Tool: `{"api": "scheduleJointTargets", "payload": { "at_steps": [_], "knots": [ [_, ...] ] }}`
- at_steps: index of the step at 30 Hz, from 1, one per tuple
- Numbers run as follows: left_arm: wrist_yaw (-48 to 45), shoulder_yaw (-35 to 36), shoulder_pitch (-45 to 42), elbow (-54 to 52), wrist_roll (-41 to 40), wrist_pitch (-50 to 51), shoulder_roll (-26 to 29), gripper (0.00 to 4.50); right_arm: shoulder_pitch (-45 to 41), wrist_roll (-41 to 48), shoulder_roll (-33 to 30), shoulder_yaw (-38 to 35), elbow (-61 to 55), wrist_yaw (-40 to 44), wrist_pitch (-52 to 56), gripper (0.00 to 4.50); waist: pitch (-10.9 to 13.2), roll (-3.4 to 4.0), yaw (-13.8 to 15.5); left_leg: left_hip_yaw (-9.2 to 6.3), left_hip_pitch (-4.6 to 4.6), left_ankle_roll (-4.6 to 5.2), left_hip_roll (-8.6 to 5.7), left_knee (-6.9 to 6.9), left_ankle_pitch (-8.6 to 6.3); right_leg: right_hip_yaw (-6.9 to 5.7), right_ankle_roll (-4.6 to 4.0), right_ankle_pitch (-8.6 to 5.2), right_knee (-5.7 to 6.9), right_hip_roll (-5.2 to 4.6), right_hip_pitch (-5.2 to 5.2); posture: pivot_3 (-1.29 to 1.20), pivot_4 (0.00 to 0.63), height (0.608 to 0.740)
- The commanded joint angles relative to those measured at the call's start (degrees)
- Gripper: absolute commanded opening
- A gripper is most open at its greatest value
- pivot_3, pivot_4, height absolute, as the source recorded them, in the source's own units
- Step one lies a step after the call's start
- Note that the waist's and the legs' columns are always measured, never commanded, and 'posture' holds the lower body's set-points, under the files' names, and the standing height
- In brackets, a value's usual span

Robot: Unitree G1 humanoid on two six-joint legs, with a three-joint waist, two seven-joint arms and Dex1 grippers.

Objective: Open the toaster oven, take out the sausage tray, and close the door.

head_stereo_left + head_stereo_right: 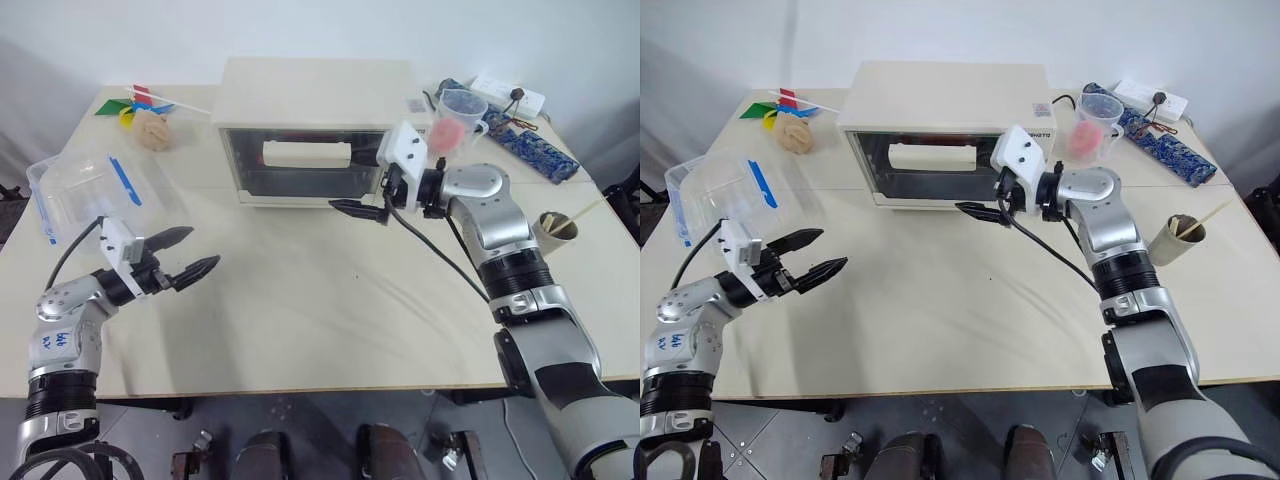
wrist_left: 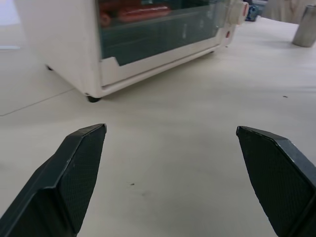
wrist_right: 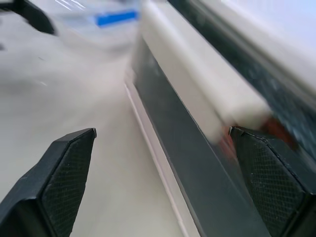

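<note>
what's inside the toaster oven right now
Through the closed glass door of the toaster oven, red sausages show near the top. The tray beneath them and the rest of the interior are hidden by dark glass.

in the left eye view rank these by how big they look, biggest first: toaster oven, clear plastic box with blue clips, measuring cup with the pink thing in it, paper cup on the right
1. toaster oven
2. clear plastic box
3. measuring cup
4. paper cup

The two cups look close in size, and the paper cup sits nearer the camera, so their order is unsure.

No text can be read for certain: a small label on the oven (image 1: 1042,110) top is too small.
</note>
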Motion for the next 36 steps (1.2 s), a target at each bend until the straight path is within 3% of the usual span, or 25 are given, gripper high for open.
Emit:
{"api": "scheduleJointTargets", "payload": {
  "at_steps": [1,7,10,17,23,36],
  "knots": [
    [-0.4,2.2,0.1,0.1,-1.3,0.5,1.8,4.50,-1.0,0.6,0.5,0.3,-3.7,3.2,-0.6,4.50,0.0,0.00,-0.1,0.00,0.00,0.00,0.00,0.00,0.00,0.00,0.00,0.00,0.00,0.00,0.00,0.00,0.150,0.740],
    [-1.2,3.2,-2.2,2.2,-1.5,1.8,4.1,4.50,4.9,0.5,-1.4,2.9,-13.1,8.7,3.1,4.50,0.0,0.01,-1.0,0.00,0.00,-0.06,0.02,-0.07,-0.03,-0.04,0.00,0.00,0.06,0.00,-0.08,0.00,0.150,0.740],
    [-5.7,4.2,-4.7,5.0,-3.7,2.2,5.7,4.00,7.9,-1.4,-2.5,3.8,-14.3,8.5,2.2,4.50,0.0,0.01,-1.0,0.04,0.01,-0.09,0.02,-0.06,-0.05,-0.05,0.00,0.00,0.13,0.00,-0.14,0.00,0.150,0.740],
    [-12.7,3.4,-16.3,17.9,-3.8,2.0,8.8,1.88,10.7,-2.9,-2.6,3.7,-16.2,6.2,2.9,4.50,0.0,-0.04,-0.5,0.05,0.00,-0.09,0.02,0.01,-0.05,-0.05,0.00,0.00,0.18,0.00,-0.14,0.00,0.150,0.740],
    [-18.2,-0.2,-28.5,30.1,-0.1,-1.7,7.6,0.01,12.8,-2.7,-2.3,3.4,-19.4,4.2,4.7,4.50,0.0,-0.06,-0.4,0.04,-0.02,-0.09,-0.01,0.05,-0.05,-0.11,0.01,0.00,0.18,0.00,-0.12,0.00,0.150,0.740],
    [-22.4,-7.8,-42.1,44.7,8.8,-7.4,-0.2,0.01,19.9,-1.6,-3.1,2.1,-31.5,-1.0,11.8,4.50,0.0,-0.11,-0.5,0.01,-0.05,-0.09,-0.02,0.03,-0.05,-0.19,0.01,0.00,0.18,0.00,-0.13,0.00,0.150,0.740]
  ]
}}
